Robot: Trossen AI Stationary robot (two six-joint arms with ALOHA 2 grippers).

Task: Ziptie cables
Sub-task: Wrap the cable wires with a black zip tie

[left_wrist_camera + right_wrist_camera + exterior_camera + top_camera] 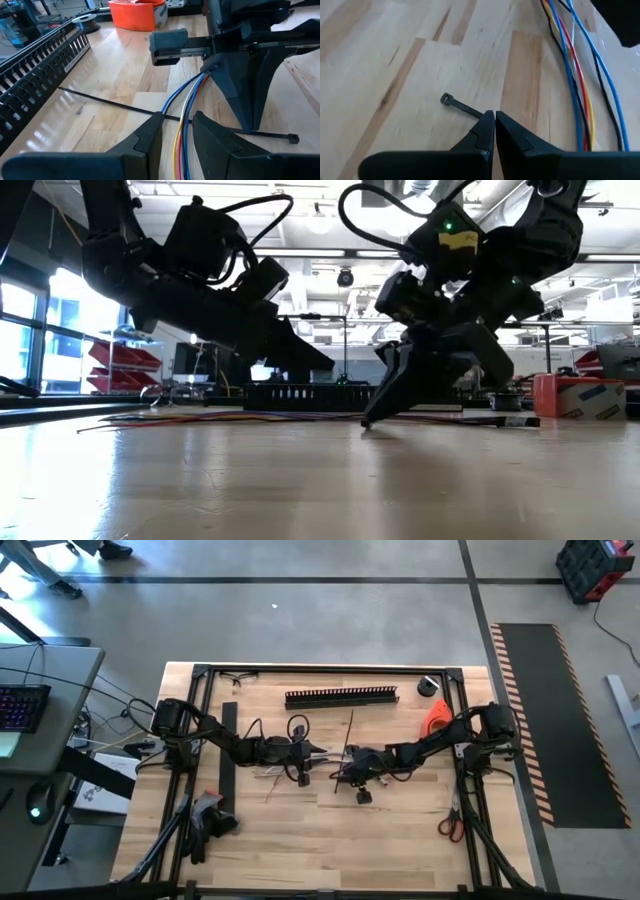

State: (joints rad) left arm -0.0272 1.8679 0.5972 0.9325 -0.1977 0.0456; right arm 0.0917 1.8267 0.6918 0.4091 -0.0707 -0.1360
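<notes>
— What do we have in the left gripper (pixel 176 131)?

— We see its two fingers pinched on the cables (pixel 186 116), a bunch of blue, white, red and yellow wires that runs between the fingertips and on across the wooden table (pixel 125 75). In the high view that gripper (pixel 318 751) sits near the table's middle, and the cables (pixel 280 772) lie on the boards just beside it.

— And the right gripper (pixel 494 119)?

— We see its fingers pressed together, tips down at the table. The black zip tie (pixel 459 105) reaches into the closed tips, its square head lying free on the wood; whether it is truly clamped we cannot tell. In the low view the right gripper (pixel 372 418) touches down on the table with the cables (pixel 230 418) stretched flat alongside.

— How do the two grippers stand to each other?

— We see them close, facing one another near the centre. From the left wrist the zip tie (pixel 150 113) lies straight across the cables, passing under the wires, its head (pixel 293 138) beyond the right arm's fingers.

— Anything else on the table?

— A black slotted cable duct (pixel 341 697) lies toward the far edge, an orange tape roll (pixel 435 718) near the right arm, and scissors (pixel 450 826) near the right front corner.
</notes>
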